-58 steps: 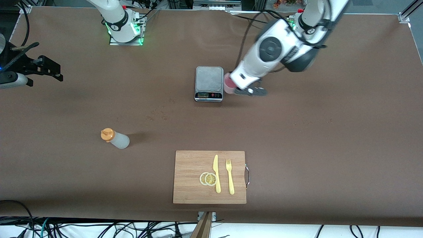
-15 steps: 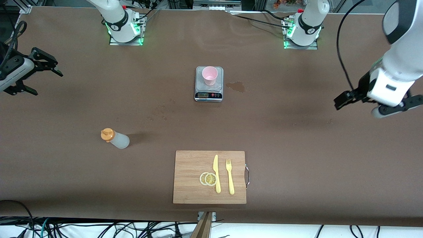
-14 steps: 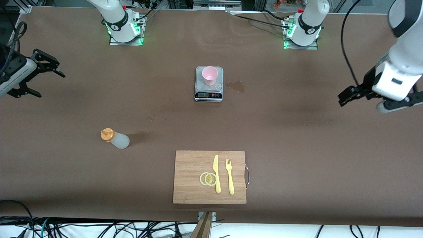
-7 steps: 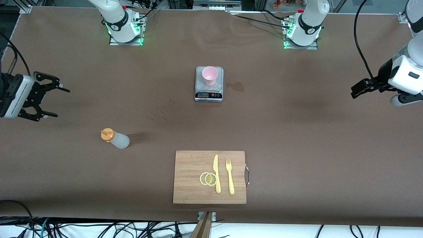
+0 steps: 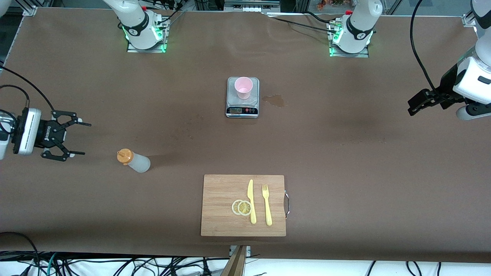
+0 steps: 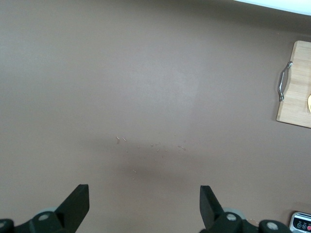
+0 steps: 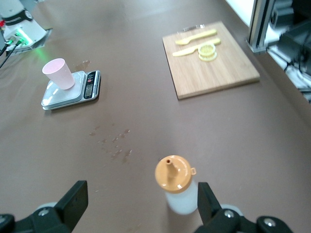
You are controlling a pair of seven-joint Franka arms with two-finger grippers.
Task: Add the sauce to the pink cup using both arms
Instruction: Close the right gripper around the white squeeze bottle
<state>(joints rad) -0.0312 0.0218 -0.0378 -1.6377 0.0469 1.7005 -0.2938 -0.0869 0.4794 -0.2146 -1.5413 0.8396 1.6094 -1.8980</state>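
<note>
The sauce bottle (image 5: 134,161), whitish with an orange nozzle cap, stands on the table at the right arm's end. It also shows in the right wrist view (image 7: 177,187). My right gripper (image 5: 81,138) is open and empty, beside the bottle and apart from it; in the right wrist view (image 7: 141,201) the bottle sits close to one finger. The pink cup (image 5: 243,87) stands upright on the grey scale (image 5: 242,109) and shows in the right wrist view (image 7: 58,73). My left gripper (image 5: 413,106) is open and empty over bare table at the left arm's end, also in the left wrist view (image 6: 144,204).
A wooden cutting board (image 5: 220,195) with a yellow knife (image 5: 251,201), a fork (image 5: 266,205) and lemon slices (image 5: 241,207) lies nearer the front camera than the scale. A wet stain (image 5: 274,100) marks the table beside the scale.
The left gripper let go of the cup, which now stands on the scale, and drew back to its end of the table. The right gripper has moved close to the sauce bottle.
</note>
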